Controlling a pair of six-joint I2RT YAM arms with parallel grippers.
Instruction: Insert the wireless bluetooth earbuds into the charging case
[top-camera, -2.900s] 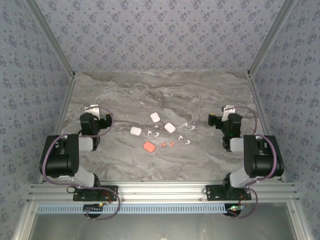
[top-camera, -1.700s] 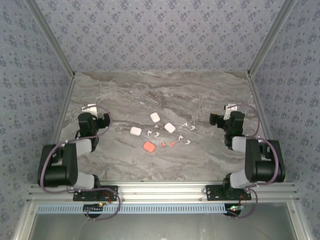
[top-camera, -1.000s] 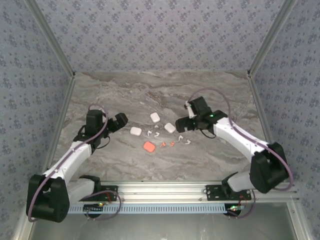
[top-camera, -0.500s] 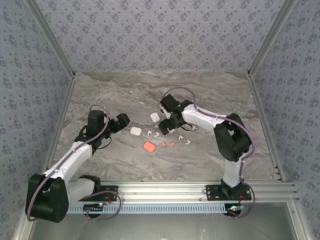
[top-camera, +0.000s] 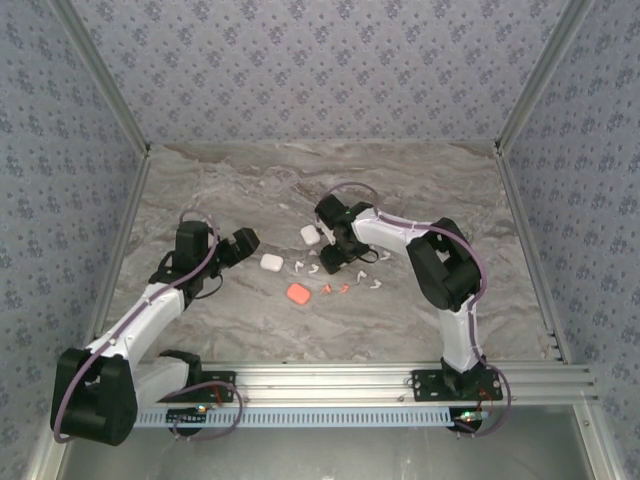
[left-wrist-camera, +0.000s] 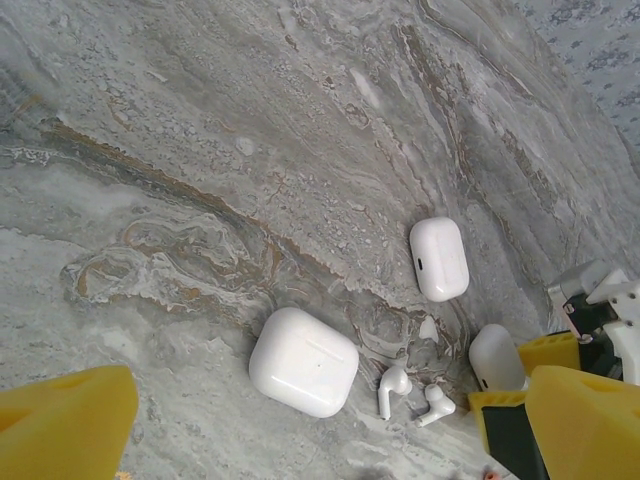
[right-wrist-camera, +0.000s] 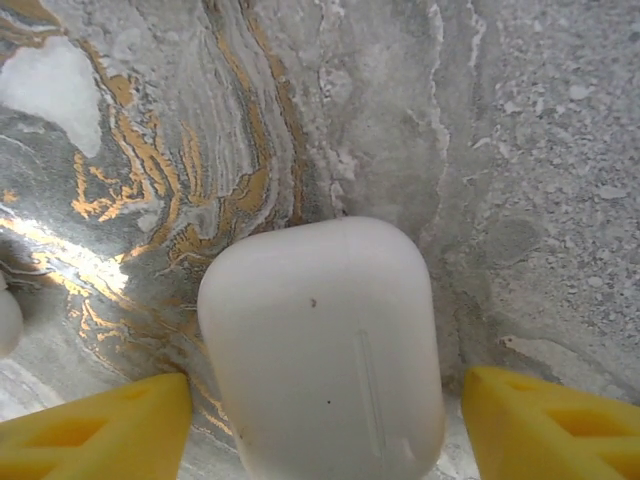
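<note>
White case (right-wrist-camera: 325, 340) inside right hand (right-wrist-camera: 325, 425), bottom cropped; seemingly untouched.

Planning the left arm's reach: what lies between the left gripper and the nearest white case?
Just bare table: in the top external view nothing lies between the left gripper and that white case.

Site: robot lab test cell | Evidence: aluminium frame rail (top-camera: 320, 382), patterned enclosure walls (top-camera: 320, 70), marble-print table (top-camera: 250, 330), bolted robot arms (top-camera: 140, 315)
</note>
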